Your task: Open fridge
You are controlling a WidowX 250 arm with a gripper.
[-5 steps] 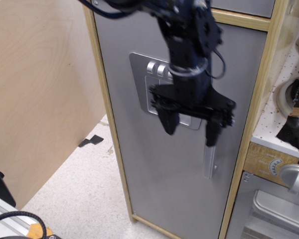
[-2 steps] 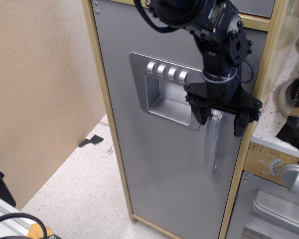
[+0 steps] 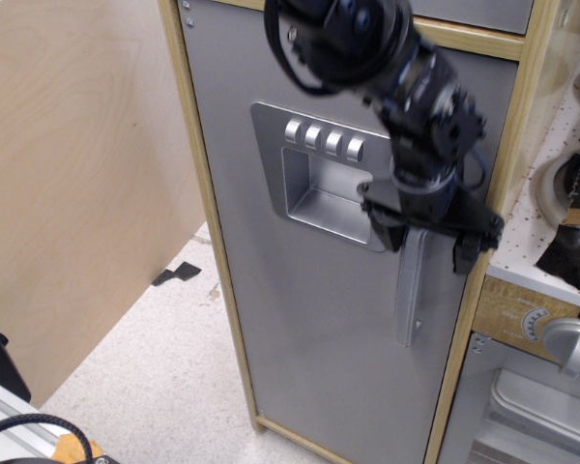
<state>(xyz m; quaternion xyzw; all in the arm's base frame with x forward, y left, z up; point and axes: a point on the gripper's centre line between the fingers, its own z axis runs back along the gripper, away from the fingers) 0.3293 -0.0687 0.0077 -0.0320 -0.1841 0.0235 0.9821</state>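
Note:
The fridge is a tall cabinet with a light-wood frame and a matte grey door, which stands shut. A recessed silver dispenser panel with several round buttons sits on the door. The curved silver vertical handle is at the door's right side. My black gripper is open, its two fingers straddling the top of the handle, one on each side. The upper end of the handle is hidden behind the gripper.
A plywood wall stands to the left. At the right are a speckled white counter with round stove burners and a grey oven door with a round silver knob. The floor is speckled white.
My gripper moved right from in front of the dispenser panel to the top of the handle, then settled slightly lower and closer around it. The door has not moved.

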